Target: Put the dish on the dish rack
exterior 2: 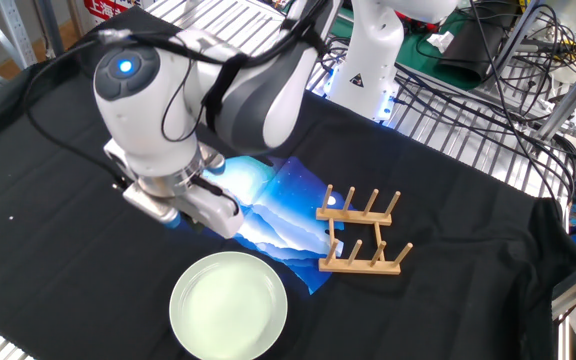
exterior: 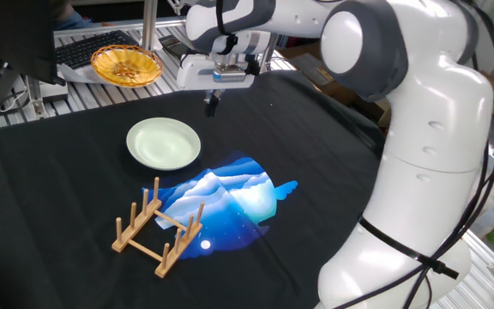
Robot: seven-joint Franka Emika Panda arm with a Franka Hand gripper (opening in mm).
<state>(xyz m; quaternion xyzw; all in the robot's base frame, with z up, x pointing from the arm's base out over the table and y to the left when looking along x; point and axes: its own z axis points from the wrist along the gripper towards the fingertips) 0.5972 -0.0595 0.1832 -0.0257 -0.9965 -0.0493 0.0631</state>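
Note:
The dish (exterior: 163,143) is a pale-green round plate lying flat on the black cloth; it also shows in the other fixed view (exterior 2: 229,305). The dish rack (exterior: 159,227) is a small light-wood pegged rack standing empty in front of the dish, also seen from the other side (exterior 2: 361,238). My gripper (exterior: 211,104) hangs above the cloth just behind and to the right of the dish, its fingers together and holding nothing. In the other fixed view the hand's body hides the fingertips.
A blue patterned cloth (exterior: 230,202) lies beside the rack. A yellow-orange woven basket (exterior: 125,65) sits on the metal slats behind the table. The robot's white arm (exterior: 427,154) fills the right side. Wire shelving and cables (exterior 2: 488,90) stand beyond the table.

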